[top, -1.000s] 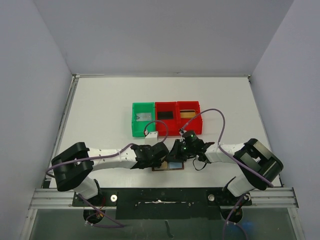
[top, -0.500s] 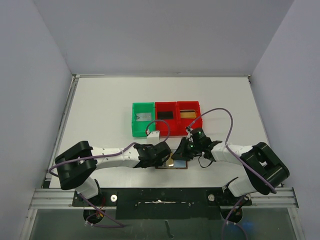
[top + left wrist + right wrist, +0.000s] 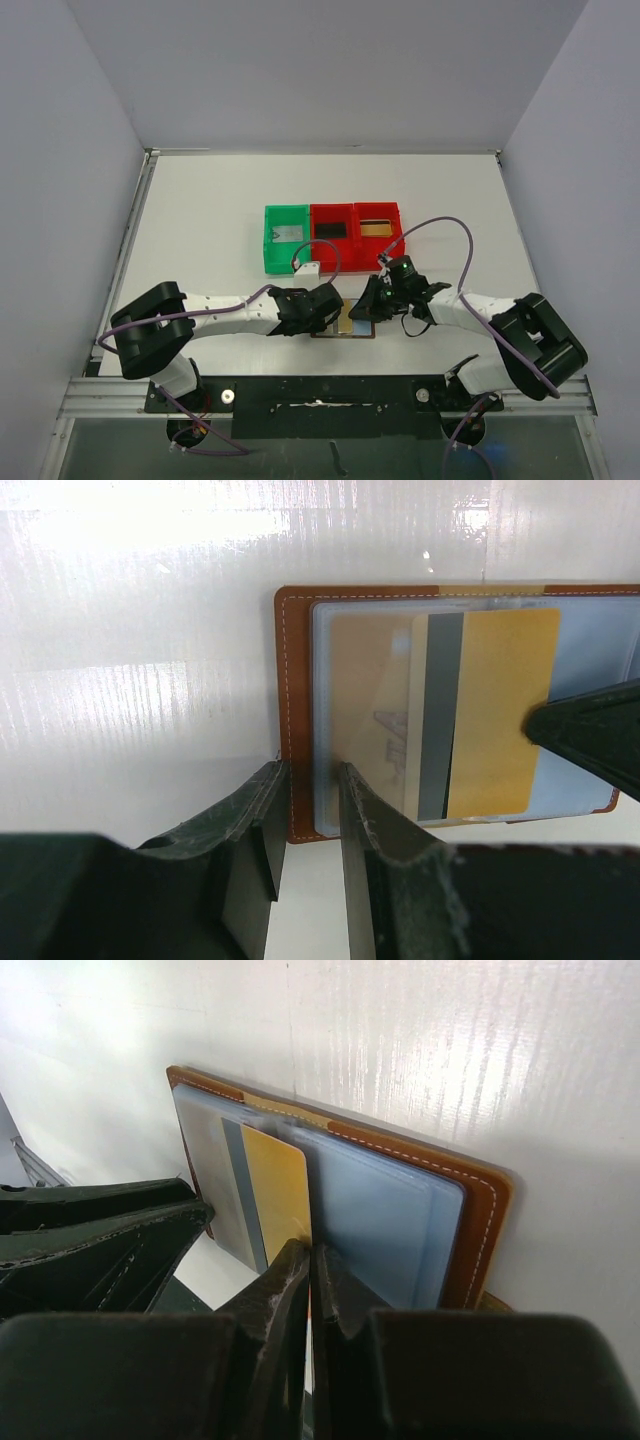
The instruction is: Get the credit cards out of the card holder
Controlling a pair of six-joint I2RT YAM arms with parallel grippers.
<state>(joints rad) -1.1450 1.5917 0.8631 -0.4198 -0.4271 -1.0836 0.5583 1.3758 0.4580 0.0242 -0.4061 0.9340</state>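
Observation:
The brown card holder [image 3: 352, 331] lies open near the table's front edge, with its pale blue-grey sleeves up [image 3: 296, 680]. My left gripper [image 3: 308, 780] is shut on the holder's left edge, one finger on each side of the brown rim. A gold credit card [image 3: 500, 710] sticks halfway out of a sleeve to the right. My right gripper [image 3: 310, 1250] is shut on that gold card [image 3: 275, 1185] at its near edge. In the top view the left gripper [image 3: 326, 312] and the right gripper [image 3: 366, 308] sit on either side of the holder.
A green bin [image 3: 286, 238] and two red bins [image 3: 333, 235] [image 3: 380, 232] stand in a row behind the holder, each with a card in it. The arms' black mounting rail [image 3: 320, 395] runs just in front of the holder.
My right gripper has moved right with the gold card, which has slid partly out of its sleeve. The left gripper has stayed on the holder's left edge.

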